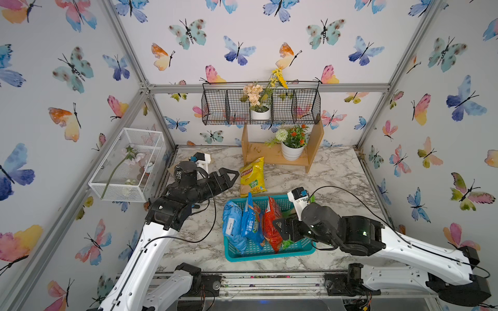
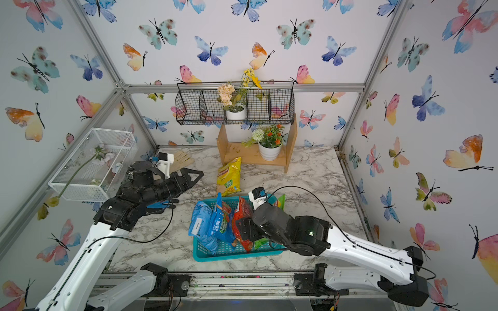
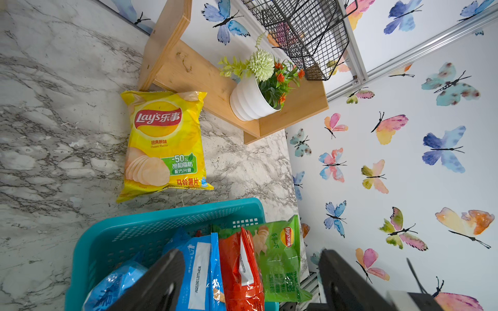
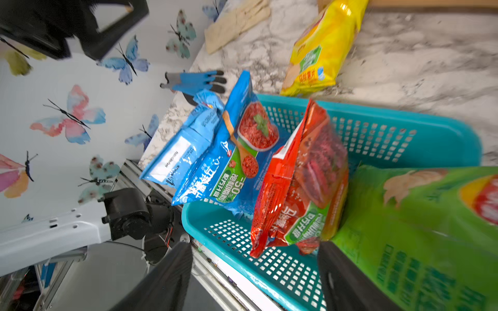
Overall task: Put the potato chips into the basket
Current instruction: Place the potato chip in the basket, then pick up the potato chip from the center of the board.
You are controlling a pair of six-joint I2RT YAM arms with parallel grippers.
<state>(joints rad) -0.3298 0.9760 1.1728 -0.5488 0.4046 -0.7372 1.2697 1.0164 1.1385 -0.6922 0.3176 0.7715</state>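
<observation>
Basket sits near-centre on the tabletop.

Four bags are in it, standing on edge side by side:
- left blue bag at the left end, leaning out over the left rim
- second blue bag pressed against it
- red bag in the middle
- green bag at the right end, mostly hidden under the right arm in both top views and blurred in the right wrist view

Yellow bag is not in the basket. It lies flat and face up on the tabletop, just beyond the basket's far wall. Its far end is at the foot of the wooden shelf. Can't tell whether it touches the basket wall.

Right claw is over the right half of the basket with its jaws spread wide and nothing clamped. The red bag's lower corner sits in the gap between the fingers. The green bag is just outside one finger.

Left claw hovers above the tabletop, just left of the yellow bag and beyond the basket's far-left corner. It points right, jaws spread, gripping nothing.

Other items:
- blue work glove on the tabletop, left of the basket
- beige glove at the far left
- potted plant on the shelf
</observation>
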